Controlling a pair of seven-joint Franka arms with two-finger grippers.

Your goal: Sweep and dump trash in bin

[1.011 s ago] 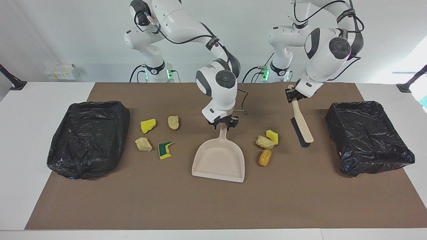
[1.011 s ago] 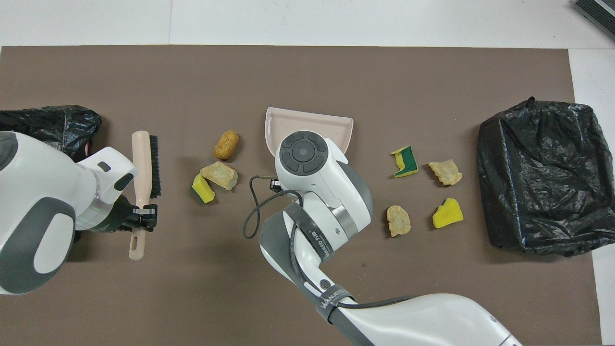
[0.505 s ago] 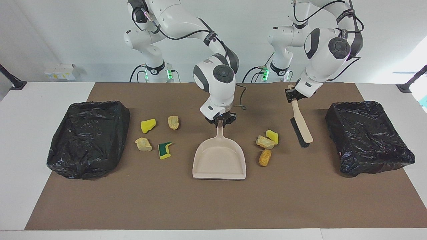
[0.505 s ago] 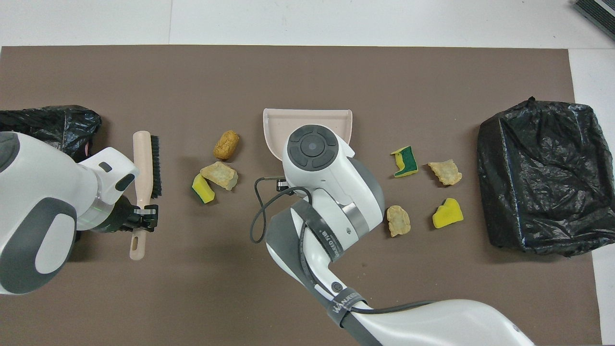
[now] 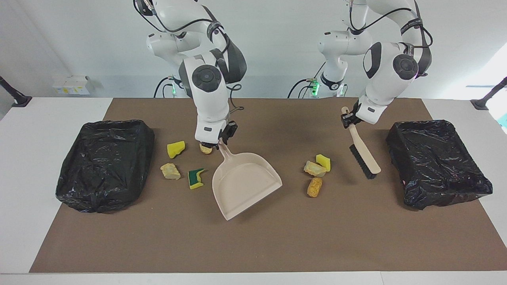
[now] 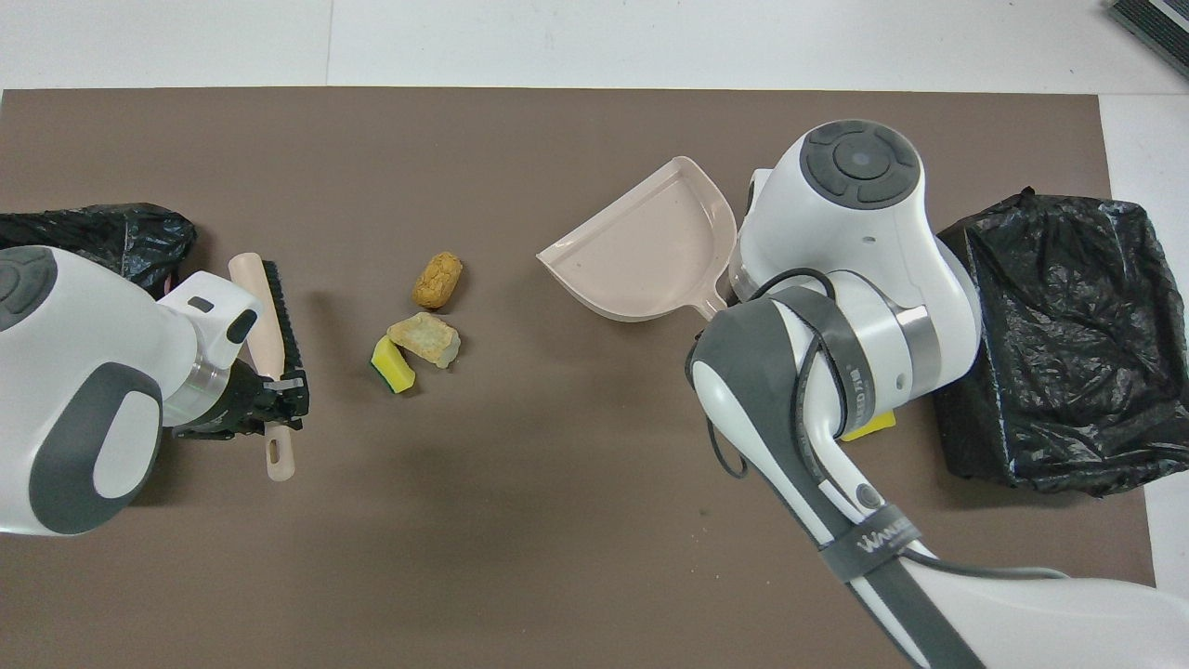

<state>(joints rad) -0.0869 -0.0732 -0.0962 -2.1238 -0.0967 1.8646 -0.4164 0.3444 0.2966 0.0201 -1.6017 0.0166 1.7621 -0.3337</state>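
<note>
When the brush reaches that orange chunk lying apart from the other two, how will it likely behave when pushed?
The orange chunk looks porous and small, so probably light and easily shoved. Its rounded, oblong shape suggests it may roll or veer rather than slide straight. The brush, held in the left tool, has long bristles, so contact should be soft.

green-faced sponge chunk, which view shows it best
The facing view: the green-faced sponge chunk lies in plain sight on the mat, beside the dustpan held by the right gripper. In the overhead view the right arm covers it completely.
</note>
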